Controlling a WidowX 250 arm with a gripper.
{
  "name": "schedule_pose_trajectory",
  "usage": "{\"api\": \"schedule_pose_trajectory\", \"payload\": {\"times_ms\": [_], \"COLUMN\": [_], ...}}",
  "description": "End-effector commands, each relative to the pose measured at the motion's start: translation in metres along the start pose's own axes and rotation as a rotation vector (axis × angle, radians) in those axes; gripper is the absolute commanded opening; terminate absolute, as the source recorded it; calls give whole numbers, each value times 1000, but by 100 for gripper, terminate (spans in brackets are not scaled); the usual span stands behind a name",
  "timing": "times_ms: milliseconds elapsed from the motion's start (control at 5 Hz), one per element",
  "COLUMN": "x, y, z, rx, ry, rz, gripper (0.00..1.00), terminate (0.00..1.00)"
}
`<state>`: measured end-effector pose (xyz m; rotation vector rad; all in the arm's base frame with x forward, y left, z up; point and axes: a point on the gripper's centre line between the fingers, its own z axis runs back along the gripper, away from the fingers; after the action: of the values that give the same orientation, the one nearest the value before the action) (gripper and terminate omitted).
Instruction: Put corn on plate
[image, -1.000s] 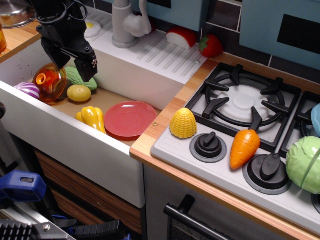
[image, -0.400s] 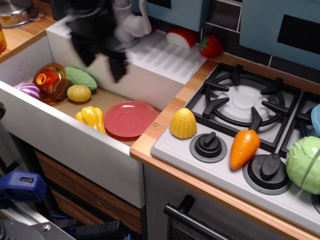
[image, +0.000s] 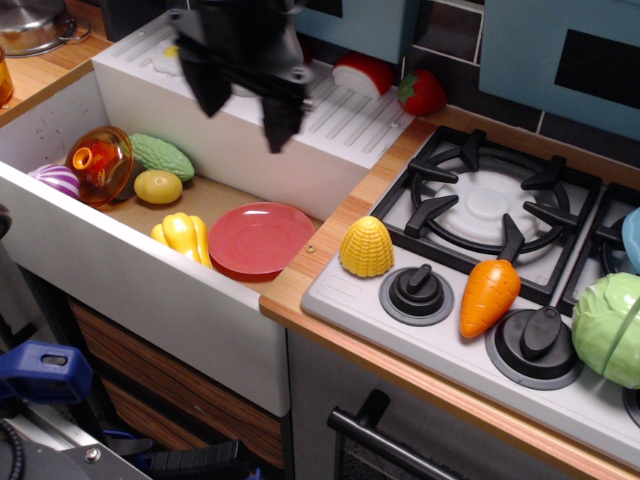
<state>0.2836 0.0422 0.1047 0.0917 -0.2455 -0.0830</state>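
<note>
- Gripper (image: 247, 108): black, hanging above the back wall of the sink, over the ribbed white drainboard (image: 335, 105). Two fingers point down, set wide apart with nothing between them. One fingertip (image: 214, 97) sits left, the other lower and to the right.
- Corn (image: 366, 247): upright on the near left corner of the grey stove top (image: 450, 345), right at the wooden counter edge (image: 300, 285). Dome up, kernel rows visible. Well apart from the gripper.
- Plate (image: 260, 239): red, flat on the sink floor, at the right end of the white sink (image: 150, 290), just below and left of the corn. Nothing on it.
- Yellow pepper (image: 184, 236): touching or just beside the plate's left rim; cannot tell which.
- Small yellow oval fruit (image: 158, 186) further left, with a green bumpy vegetable (image: 162, 156) behind it.
- Orange transparent bowl (image: 101, 164): tipped on its side against the far left of the sink, a purple-striped item (image: 56, 179) beside it.
- Stove: black knob (image: 416, 292) just right of the corn, then an orange carrot (image: 489, 295) lying tilted, a second knob (image: 534, 344), a green cabbage (image: 610, 328) at the right edge.
- Back ledge: a red-and-white sliced item (image: 364, 74) and a strawberry (image: 421, 92).
</note>
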Motion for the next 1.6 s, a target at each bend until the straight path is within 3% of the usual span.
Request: {"api": "schedule_pose_trajectory", "payload": {"times_ms": [0,200,600,1400], "x": [8,-5,-15,10], "y": [-42,-64,-74,-71], "z": [14,7,-17,-40], "rx": [-5,-7,-59,-95], "ry": [-71,-69,-76,-115], "rz": [-42,-62,-66,-117], "gripper": [100,100,100,100], "terminate": [0,0,0,0]}}
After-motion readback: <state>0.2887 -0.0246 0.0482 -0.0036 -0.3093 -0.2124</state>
